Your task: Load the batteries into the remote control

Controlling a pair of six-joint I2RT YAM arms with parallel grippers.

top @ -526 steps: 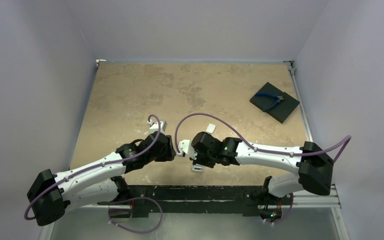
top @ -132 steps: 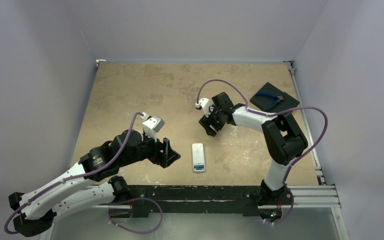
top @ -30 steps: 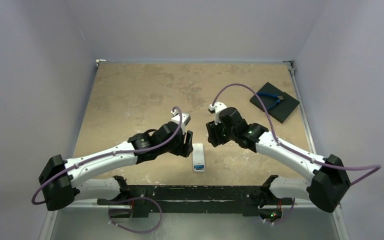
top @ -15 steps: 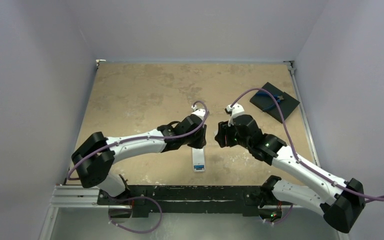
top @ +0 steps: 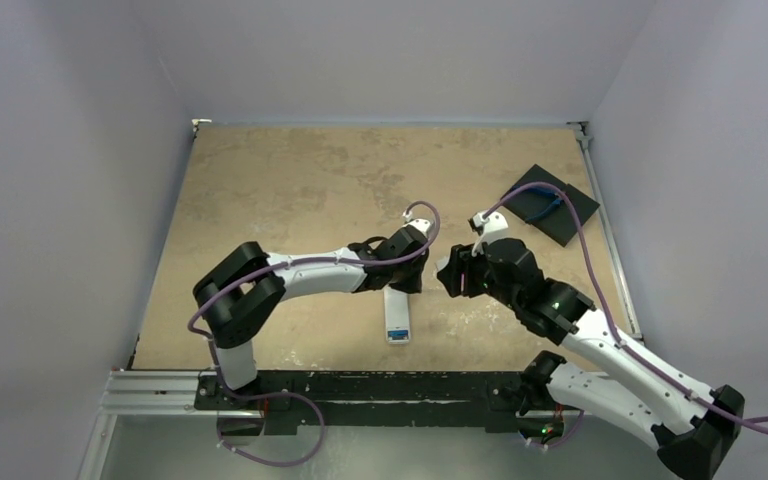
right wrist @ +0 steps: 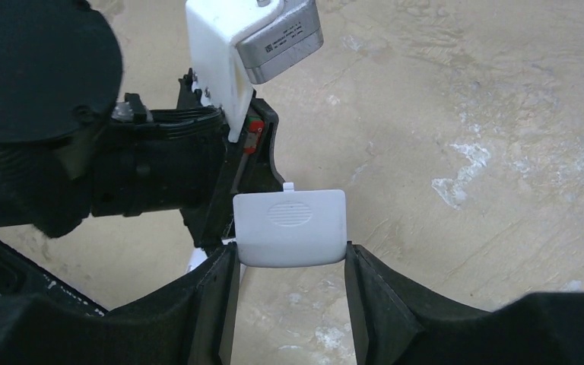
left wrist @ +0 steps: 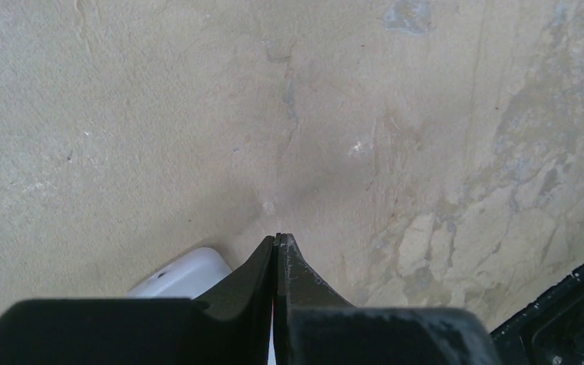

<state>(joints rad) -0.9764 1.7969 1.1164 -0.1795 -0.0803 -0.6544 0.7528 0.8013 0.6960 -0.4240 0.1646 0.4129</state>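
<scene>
The white remote control (top: 397, 316) lies flat near the table's front edge, with a blue patch (top: 397, 328) toward its near end; I cannot tell whether that is one of the batteries. My left gripper (top: 407, 284) is shut just above the remote's far end, nothing visible between its fingers. In the left wrist view the left gripper (left wrist: 277, 240) points at bare table, with a rounded corner of the remote (left wrist: 186, 275) beside it. My right gripper (right wrist: 290, 255) is shut on a white battery cover (right wrist: 290, 226), held above the table right of the left gripper.
A black square pad (top: 565, 218) with blue-handled pliers (top: 547, 201) sits at the back right, partly behind the right arm's purple cable. Grey walls stand close on three sides. The left arm's wrist (right wrist: 144, 163) fills the left of the right wrist view.
The left gripper has shut and swung right, onto the remote's far end. The right arm has shifted slightly right, now holding the cover.
</scene>
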